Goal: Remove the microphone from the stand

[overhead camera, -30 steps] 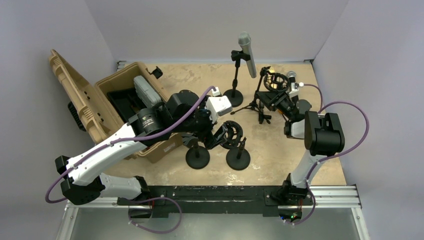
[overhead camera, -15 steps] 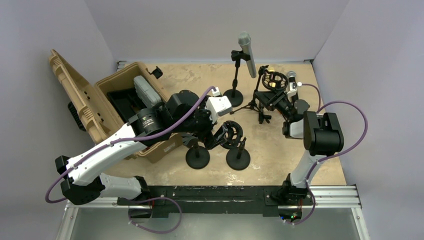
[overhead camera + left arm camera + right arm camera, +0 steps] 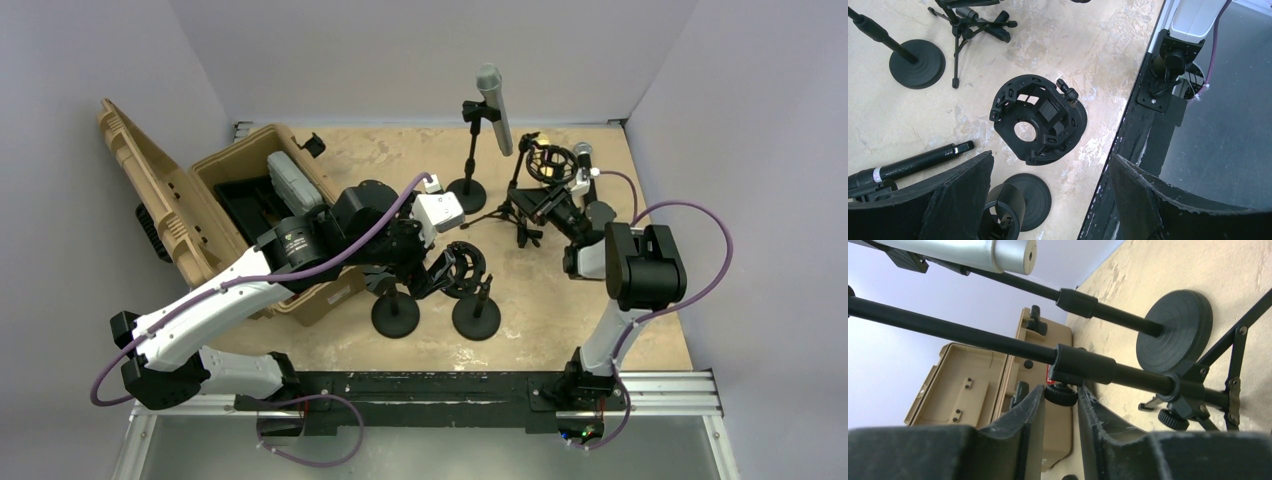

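A silver microphone [image 3: 495, 105] sits tilted in the clip of a round-base stand [image 3: 466, 190] at the back. Its butt end [image 3: 998, 252] shows in the right wrist view. Beside it a tripod stand [image 3: 520, 210] carries an empty black shock mount [image 3: 545, 163], with a small microphone [image 3: 582, 152] next to it. My right gripper [image 3: 1062, 390] is shut on a black knurled knob [image 3: 1061, 397] under the collar of the tripod's pole [image 3: 973, 340]. My left gripper [image 3: 1048, 157] hangs open over a loose shock mount [image 3: 1040, 120], holding nothing.
An open tan case [image 3: 230, 215] stands at the left, under my left arm. Two short round-base stands [image 3: 395, 312] [image 3: 476, 315] sit near the front middle. A black tube [image 3: 913, 162] lies on the table [image 3: 1108, 45] by my left fingers. The table's front rail [image 3: 450, 385] is close.
My right gripper has slid a little left along the tripod and its jaws have closed onto the knob. The left arm has not moved.
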Robot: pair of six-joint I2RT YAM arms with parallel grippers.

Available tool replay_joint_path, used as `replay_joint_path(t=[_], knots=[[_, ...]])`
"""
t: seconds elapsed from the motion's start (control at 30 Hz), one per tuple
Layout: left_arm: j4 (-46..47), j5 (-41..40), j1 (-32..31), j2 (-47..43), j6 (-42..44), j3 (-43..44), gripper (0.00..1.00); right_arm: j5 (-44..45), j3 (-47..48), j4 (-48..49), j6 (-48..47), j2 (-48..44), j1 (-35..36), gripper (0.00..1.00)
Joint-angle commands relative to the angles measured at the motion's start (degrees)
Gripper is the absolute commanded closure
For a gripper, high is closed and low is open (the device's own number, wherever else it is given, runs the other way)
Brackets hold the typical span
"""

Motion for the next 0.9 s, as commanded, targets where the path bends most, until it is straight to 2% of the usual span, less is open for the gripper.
replay_joint_path(t=[0.0, 0.1, 0.4, 0.6, 0.7, 0.87], knots=[[0.8, -0.2, -0.5, -1.0, 1.4, 0.5, 0.16, 2.2, 2.5, -1.4, -3.8, -0.3, 0.2, 0.82], [0.8, -0.3, -0.5, -1.0, 1.4, 0.5, 0.16, 4.2, 2.9, -10.4, -10.9, -2.6, 0.2, 1.0], [0.8, 0.3, -0.5, -1.1, 1.4, 0.6, 0.16, 13.6, -0.9, -38.5, -29.4, -15.5, 0.2, 1.0], [0.8, 0.7, -0.6, -1.0, 1.4, 0.7, 0.16, 24.0, -3.1, -50.9, -32.0, -23.7, 3.9, 1.0], [0.7, 1.2, -0.6, -1.0, 1.4, 0.9, 0.16, 28.0, -2.2, -54.4, -31.8, -25.7, 7.9, 1.0], [0.6, 0.7, -0.7, -1.2, 1.4, 0.9, 0.16, 30.4, -1.2, -57.5, -31.5, -27.4, 9.4, 1.0]])
